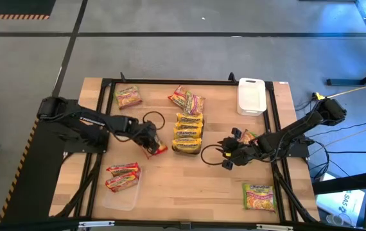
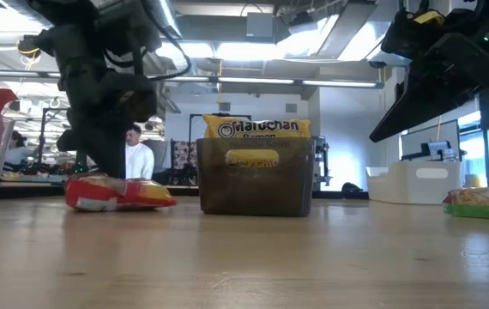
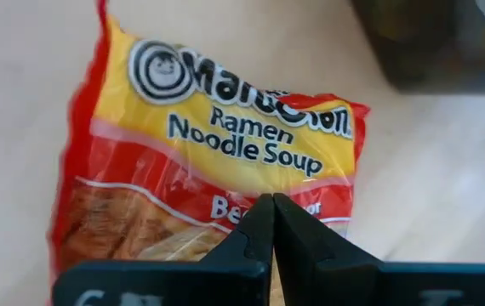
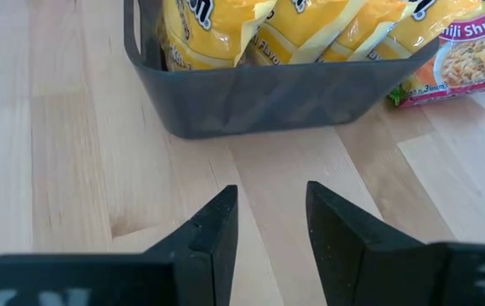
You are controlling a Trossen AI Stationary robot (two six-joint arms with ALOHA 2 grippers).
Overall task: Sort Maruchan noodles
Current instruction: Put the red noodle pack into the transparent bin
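A red Maruchan noodle packet (image 1: 158, 150) (image 3: 208, 153) lies flat on the table (image 1: 189, 186), left of the dark tray (image 1: 187, 114). That tray holds several yellow packets (image 1: 187, 132). My left gripper (image 1: 149, 145) (image 3: 272, 204) is shut and points down over the red packet. My right gripper (image 1: 225, 159) (image 4: 272, 212) is open to the right of the dark tray (image 4: 285, 98), above bare wood, with nothing between its fingers. Two red packets (image 1: 122, 176) lie in the clear tray at the near left. My left gripper's shut fingertips (image 3: 259, 223) stand over the red packet's middle (image 3: 225, 183), coming slanting down from the table's left. I cannot tell whether they touch it. The packet lies flat on the table (image 2: 120, 194).
Green-and-pink packets lie at the far left (image 1: 127, 96), behind the dark tray (image 1: 187, 100) and at the near right (image 1: 259, 196). A white tray (image 1: 251, 96) stands at the far right. Bare wood shows in the near middle.
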